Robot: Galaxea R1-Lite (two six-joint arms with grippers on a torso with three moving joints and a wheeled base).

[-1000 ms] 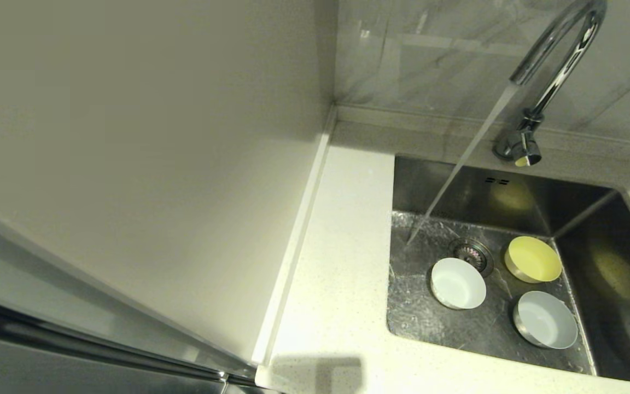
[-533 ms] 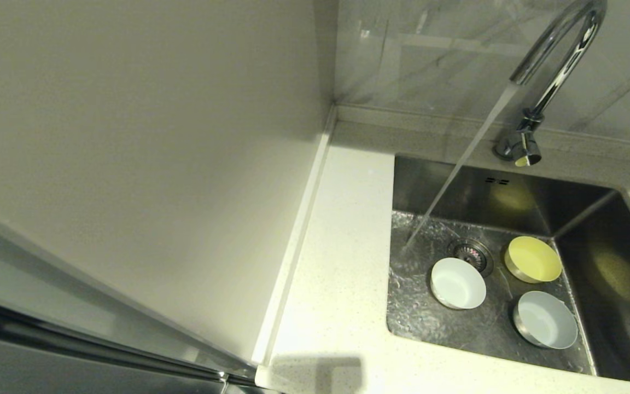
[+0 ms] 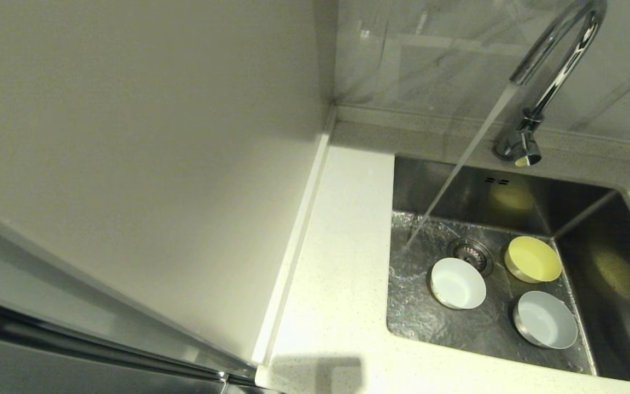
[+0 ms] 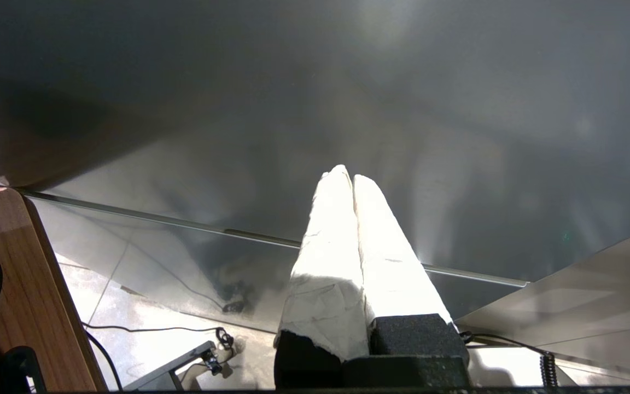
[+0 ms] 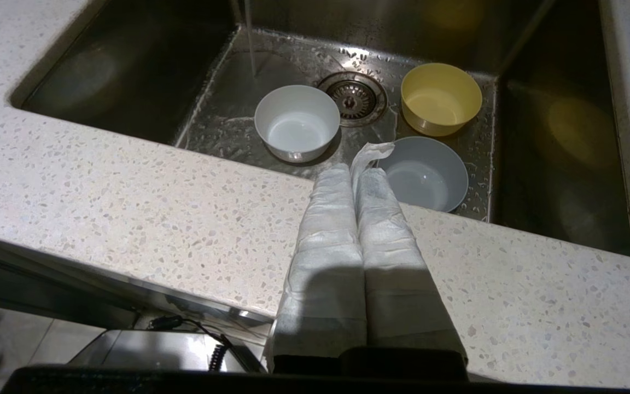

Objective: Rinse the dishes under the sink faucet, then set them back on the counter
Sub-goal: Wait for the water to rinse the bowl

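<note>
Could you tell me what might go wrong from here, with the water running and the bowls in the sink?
The stream lands on the sink floor beside the white bowl, not in any bowl, so each needs moving under it. The wet bowls could slip from wrapped jaws. The right gripper, shut over the counter, must open before reaching the grey bowl by the near wall.

Left gripper [image 4: 352, 178]: white-wrapped fingers pressed together, lower centre.
Wooden panel [image 4: 17, 273]: lower left.
Cables [image 4: 184, 331]: on floor, bottom.
</note>
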